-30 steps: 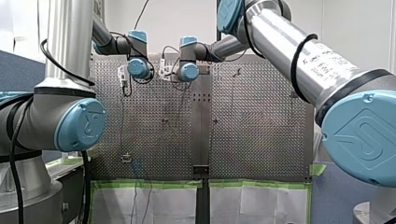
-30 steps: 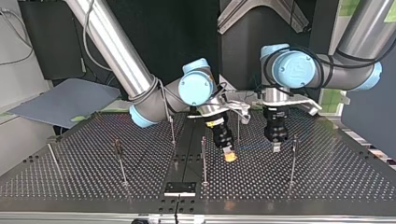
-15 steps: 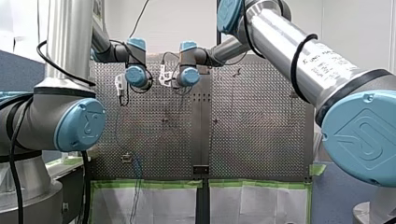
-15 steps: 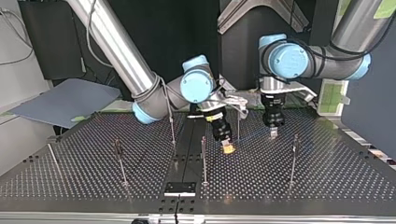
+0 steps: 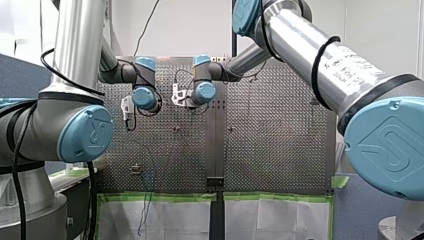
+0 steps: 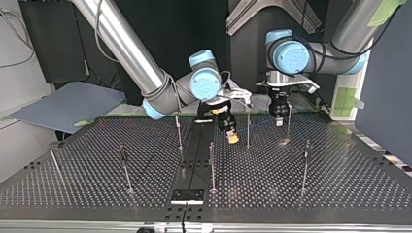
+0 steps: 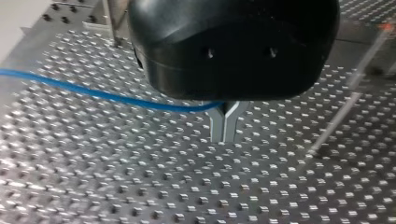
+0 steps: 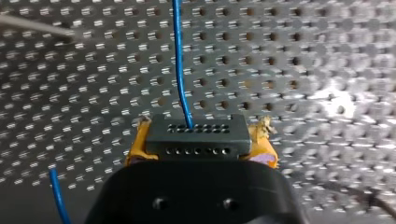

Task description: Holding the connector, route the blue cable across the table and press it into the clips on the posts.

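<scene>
Connector (image 8: 196,134) in right tool (image 6: 233,138), left tool (image 6: 279,121) seemingly vertical

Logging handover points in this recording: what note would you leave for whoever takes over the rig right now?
Right gripper: shut on the connector, yellow pads either side.
Left gripper: shut on the cable, which runs into its fingers.
Both hang above the table, top view's rear middle, cable strung between them past a post.
Done: connector gripped. Left: no clip visibly holds the cable; route it, press it in.
</scene>
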`<state>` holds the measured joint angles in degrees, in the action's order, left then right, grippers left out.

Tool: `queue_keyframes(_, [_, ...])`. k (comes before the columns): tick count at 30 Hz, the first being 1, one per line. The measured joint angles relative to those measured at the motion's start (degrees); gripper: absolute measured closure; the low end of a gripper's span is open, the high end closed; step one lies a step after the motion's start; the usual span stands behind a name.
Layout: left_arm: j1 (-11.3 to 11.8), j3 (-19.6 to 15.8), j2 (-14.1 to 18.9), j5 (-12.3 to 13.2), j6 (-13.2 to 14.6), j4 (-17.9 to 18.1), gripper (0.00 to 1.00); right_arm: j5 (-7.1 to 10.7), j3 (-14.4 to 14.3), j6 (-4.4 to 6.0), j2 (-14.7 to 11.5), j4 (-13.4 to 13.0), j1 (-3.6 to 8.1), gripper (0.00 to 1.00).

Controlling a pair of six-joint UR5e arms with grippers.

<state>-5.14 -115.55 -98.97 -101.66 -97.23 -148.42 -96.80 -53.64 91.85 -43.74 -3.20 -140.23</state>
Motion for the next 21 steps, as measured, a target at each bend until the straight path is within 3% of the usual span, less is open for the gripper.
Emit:
queue_keyframes(7, [0.21, -1.91, -1.88, 0.50, -1.05, 2.82, 1.00, -0.06, -3.58, -0.56, -0.11, 0.19, -0.19, 1.00])
queue_keyframes(16, [-0.46, -2.02, -6.34, 1.22, 0.16, 3.43, 1.00, 0.00, -7.85, -0.60, -0.84, 0.14, -0.67, 1.00])
queue_keyframes(21, [-0.45, -2.79, -8.02, 1.49, -0.63, 4.44, 1.00, 0.11, -10.27, -0.58, -0.96, 0.12, -0.50, 1.00])
